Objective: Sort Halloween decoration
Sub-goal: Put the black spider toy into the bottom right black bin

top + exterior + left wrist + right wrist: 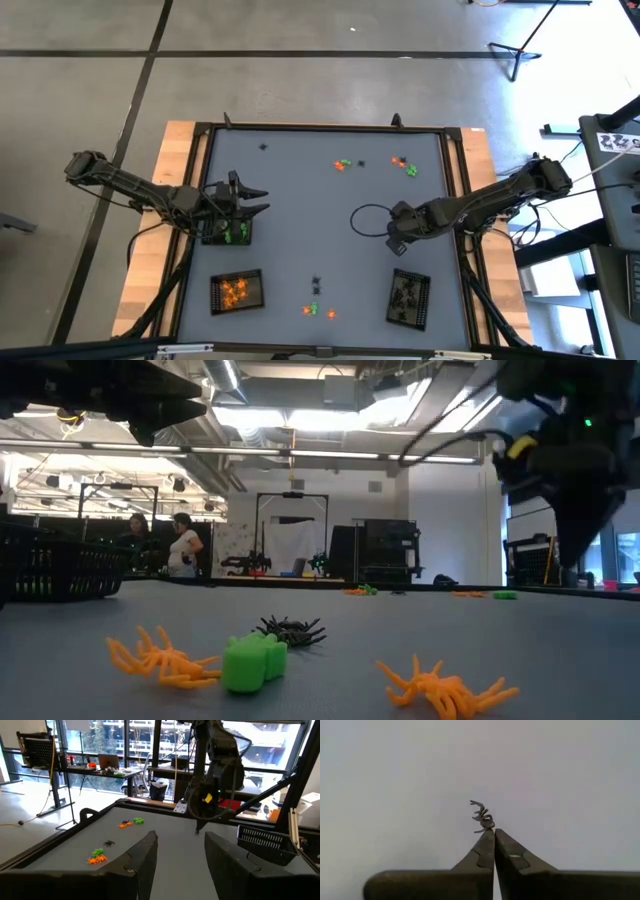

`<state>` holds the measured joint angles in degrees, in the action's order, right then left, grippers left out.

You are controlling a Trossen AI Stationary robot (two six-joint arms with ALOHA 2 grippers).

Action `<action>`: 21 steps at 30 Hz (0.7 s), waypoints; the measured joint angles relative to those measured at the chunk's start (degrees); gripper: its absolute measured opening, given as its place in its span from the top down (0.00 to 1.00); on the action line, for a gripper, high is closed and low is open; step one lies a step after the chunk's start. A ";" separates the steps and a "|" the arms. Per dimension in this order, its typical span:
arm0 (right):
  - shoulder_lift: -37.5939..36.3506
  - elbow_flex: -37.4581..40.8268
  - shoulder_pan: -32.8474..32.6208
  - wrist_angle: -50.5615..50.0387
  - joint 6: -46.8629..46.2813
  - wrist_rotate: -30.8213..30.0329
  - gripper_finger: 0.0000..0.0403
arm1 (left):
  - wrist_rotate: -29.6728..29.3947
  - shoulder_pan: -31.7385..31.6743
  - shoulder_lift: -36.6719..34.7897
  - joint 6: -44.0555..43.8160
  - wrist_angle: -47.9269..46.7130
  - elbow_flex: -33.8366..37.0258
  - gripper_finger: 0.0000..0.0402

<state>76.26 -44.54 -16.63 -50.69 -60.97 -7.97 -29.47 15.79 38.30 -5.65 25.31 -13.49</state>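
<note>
- The bench [300, 200] is a grey surface in a dark frame; the black-trinket tray [409, 298] near its front right corner is taken as the landmark for all positions below.
- Two further trays are seen well to the left of the landmark: the orange-trinket tray [237, 291] level with it, and the green-trinket tray [229, 232] farther back.
- The left tool [252, 200] is held over the green-trinket tray, well away from the landmark, with its fingers standing apart and nothing between them.
- The right tool [494, 831] is positioned just behind the landmark, low over the bench, with its fingers brought together; a small black spider [482, 817] is pinched by one end at the very tips, most of its body and legs projecting forward beyond them.
- The coming move is judged to turn on one relation: the landmark lies directly in front of the right tool, and the right arm is by far the nearer to it. The hold appears shallow, so loss of the spider in transit is a risk.
- Unsorted decoration remains: a cluster [318, 308] left of the landmark, and two clusters [343, 164] [405, 165] far behind it.
- No brand, label or writing can be read.
</note>
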 joint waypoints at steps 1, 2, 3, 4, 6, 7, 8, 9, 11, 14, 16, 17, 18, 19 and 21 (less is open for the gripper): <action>-0.04 -1.30 -0.50 -1.27 0.02 -0.02 0.99 | 0.00 0.00 -0.02 -0.01 0.02 0.01 0.61; -0.05 -2.80 -1.11 -2.35 0.01 -0.14 0.99 | 0.00 0.00 -0.02 -0.07 -0.01 0.01 0.61; -0.13 -4.56 -1.75 -3.08 0.15 -0.15 0.99 | 0.00 0.00 -0.02 -0.19 -0.13 0.01 0.61; -0.18 -6.20 -2.66 -3.61 0.22 -0.36 0.99 | 0.00 -0.02 -0.02 -0.20 -0.26 0.00 0.61; -0.19 -9.31 -5.22 -4.97 0.39 -0.19 1.00 | 0.00 -0.02 -0.02 -0.21 -0.25 0.02 0.61; -0.19 -10.76 -6.80 -5.29 0.78 -0.01 0.99 | 0.09 -0.02 -0.02 -0.23 -0.33 0.01 0.61; -0.19 -12.20 -8.73 -4.97 1.31 0.41 0.99 | 0.27 -0.02 -0.02 -0.26 -0.39 0.01 0.61; -0.19 -13.61 -10.68 -4.69 1.49 1.06 1.00 | 0.34 -0.01 -0.02 -0.34 -0.40 0.02 0.61; -0.19 -15.76 -15.09 -4.73 0.63 1.81 1.00 | 0.53 0.00 -0.02 -0.46 -0.44 0.00 0.61; -0.21 -18.02 -21.02 -4.48 -4.42 2.14 0.99 | 0.57 0.00 -0.02 -1.76 -0.94 0.02 0.61; -0.26 -18.24 -24.42 -3.85 -9.05 2.16 1.00 | 0.57 0.00 -0.02 -1.85 -1.12 0.02 0.61; -0.24 -18.24 -26.06 -3.34 -11.16 2.12 1.00 | 0.57 0.00 -0.02 -1.94 -1.29 0.02 0.61; -0.13 -18.24 -27.53 -2.78 -13.29 1.72 1.00 | 0.57 0.00 -0.02 -2.10 -1.49 0.02 0.61; 0.17 -18.24 -28.89 -2.61 -15.00 0.99 0.99 | 0.59 0.00 -0.02 -2.72 -1.71 0.02 0.61; 0.94 -18.24 -31.18 -2.38 -16.82 -0.51 0.96 | 0.61 0.00 -0.02 -4.09 -2.38 0.01 0.61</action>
<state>77.21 -62.78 -47.81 -53.07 -77.79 -8.48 -28.86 15.79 38.28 -9.74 22.93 -13.48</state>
